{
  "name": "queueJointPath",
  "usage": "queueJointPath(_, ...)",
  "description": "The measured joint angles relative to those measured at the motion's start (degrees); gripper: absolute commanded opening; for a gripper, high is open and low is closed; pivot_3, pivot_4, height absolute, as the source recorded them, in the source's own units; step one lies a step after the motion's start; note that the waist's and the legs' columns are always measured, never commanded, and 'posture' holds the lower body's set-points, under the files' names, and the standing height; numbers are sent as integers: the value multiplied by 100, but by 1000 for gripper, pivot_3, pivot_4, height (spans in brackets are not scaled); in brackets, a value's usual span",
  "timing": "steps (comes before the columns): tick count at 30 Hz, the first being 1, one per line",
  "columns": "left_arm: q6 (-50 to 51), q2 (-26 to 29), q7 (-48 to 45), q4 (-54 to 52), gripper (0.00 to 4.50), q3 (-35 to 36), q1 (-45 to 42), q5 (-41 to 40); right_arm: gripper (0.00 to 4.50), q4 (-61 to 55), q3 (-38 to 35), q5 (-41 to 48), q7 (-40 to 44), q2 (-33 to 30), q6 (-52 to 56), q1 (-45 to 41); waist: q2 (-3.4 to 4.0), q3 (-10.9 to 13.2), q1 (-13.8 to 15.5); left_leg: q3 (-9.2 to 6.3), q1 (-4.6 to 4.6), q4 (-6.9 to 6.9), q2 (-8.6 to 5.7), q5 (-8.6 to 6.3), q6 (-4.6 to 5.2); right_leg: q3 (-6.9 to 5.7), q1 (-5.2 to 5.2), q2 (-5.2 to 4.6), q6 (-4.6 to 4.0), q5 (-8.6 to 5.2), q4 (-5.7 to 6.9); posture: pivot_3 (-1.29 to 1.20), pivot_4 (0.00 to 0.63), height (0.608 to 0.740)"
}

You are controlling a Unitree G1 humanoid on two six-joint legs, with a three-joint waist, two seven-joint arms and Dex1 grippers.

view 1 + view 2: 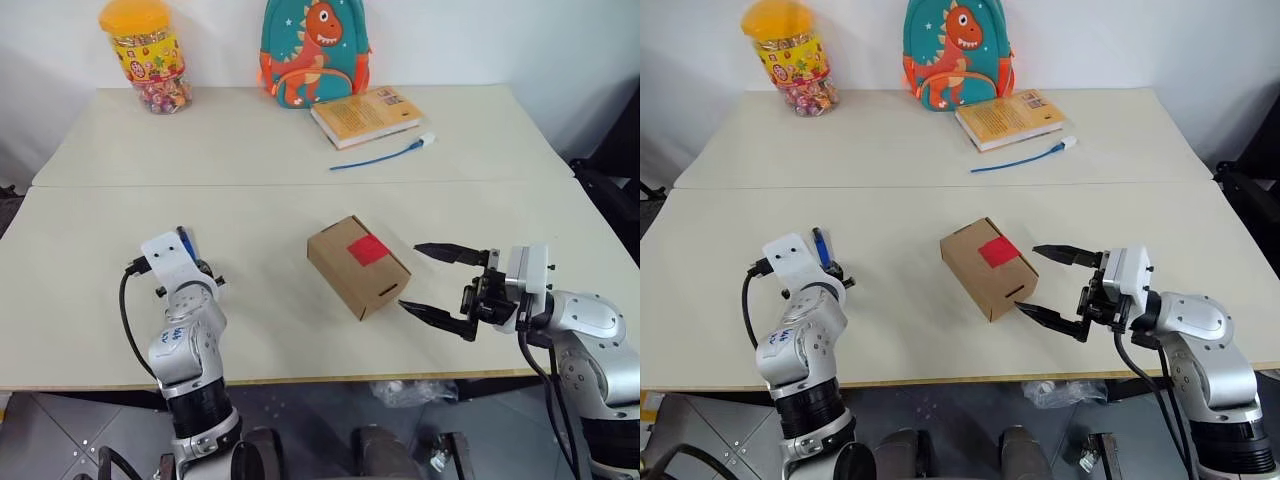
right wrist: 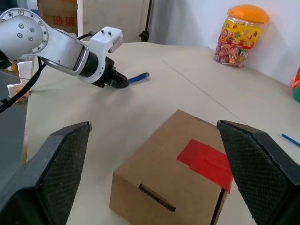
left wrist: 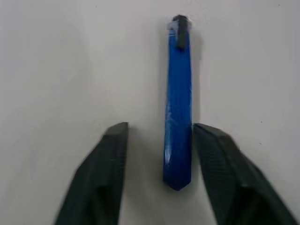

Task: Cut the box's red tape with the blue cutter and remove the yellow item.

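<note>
Beige tabletop (image 1: 300,210) carried everything before me, two boards joined by a seam across the middle. At its far edge a teal dinosaur backpack (image 1: 315,52) leaned on the wall, with a yellow-lidded candy jar (image 1: 147,55) well to its left and a yellow-orange book (image 1: 366,115) just in front of it. Near the middle sat the box (image 1: 358,266), a brown cardboard carton lying at an angle, flaps shut, a slot showing in its near end. My right pincer (image 1: 436,281) stood just right of the box with its fingers spread wide, empty and clear of the cardboard. My left pincer (image 3: 159,136) lay low over the tabletop well left of the box, fingers parted around the blue cutter (image 3: 178,101); one finger (image 3: 220,164) was right against the cutter's side, the other apart from it. A thin blue cable (image 1: 380,157) lay near the book. Red tape (image 1: 368,249) sat unbroken across the box's top seam.
</note>
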Motion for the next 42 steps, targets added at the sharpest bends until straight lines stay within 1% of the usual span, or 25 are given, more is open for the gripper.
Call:
queueJointPath(3,-51,94,-6,-42,3977,-16,112,5,4500,0,0,-6,-4,9,-15,20,0,0,-5,2,2,-1,1,-1,-1,1,0,0,0,0,0,0,150,740)
queueJointPath(9,-217,228,-139,6,3977,-11,281,-4,4500,0,0,-39,-13,19,-22,62,9,-5,-6,5,4,-1,2,-1,-1,4,1,2,0,0,0,0,150,740)
queueJointPath(12,-218,341,-339,83,3977,16,294,-91,4500,0,0,-59,-37,21,-23,62,28,-16,11,5,6,0,2,-1,-1,4,3,2,-1,0,1,0,150,740)
queueJointPath(14,-245,384,-465,128,3594,31,307,-147,4500,0,0,-62,-43,30,-27,62,48,-28,25,4,8,1,2,-1,0,4,5,2,-1,0,1,0,150,740)
queueJointPath(17,-302,420,-554,165,2841,41,353,-154,4500,0,0,-69,-47,33,-34,64,60,-35,33,4,9,1,2,-1,1,4,7,1,-1,0,2,0,150,740)
queueJointPath(24,-380,408,-580,186,656,76,375,-153,4500,0,0,-76,-52,47,-57,63,60,-35,84,1,8,4,-3,-2,4,3,13,-3,-1,0,-3,0,150,740)
queueJointPath(26,-380,389,-592,186,114,84,364,-160,4500,0,0,-80,-52,52,-99,63,61,-35,118,2,8,4,-3,-2,4,3,13,-3,-1,0,-4,0,150,740)
queueJointPath(27,-380,381,-616,186,34,85,357,-171,4500,0,0,-85,-52,60,-121,63,61,-35,136,2,8,4,-3,-2,5,3,13,-3,-1,0,-5,0,150,740)
queueJointPath(36,-402,401,-1047,146,34,58,403,-225,4500,12,6,-132,-50,123,-176,62,59,-35,220,-1,1,4,-11,-4,9,-1,13,-13,-1,0,-11,0,150,740)
queueJointPath(40,-435,399,-1295,-48,34,-4,587,-307,4500,43,27,-154,-41,123,-220,62,59,-35,222,-1,-3,1,-15,-7,14,-2,12,-19,-2,0,-19,0,150,740)
queueJointPath(42,-560,366,-1354,-112,431,4,698,-351,4500,95,27,-171,-35,123,-229,62,56,-33,209,0,-7,0,-14,-9,15,-2,12,-19,-2,0,-23,0,150,740)
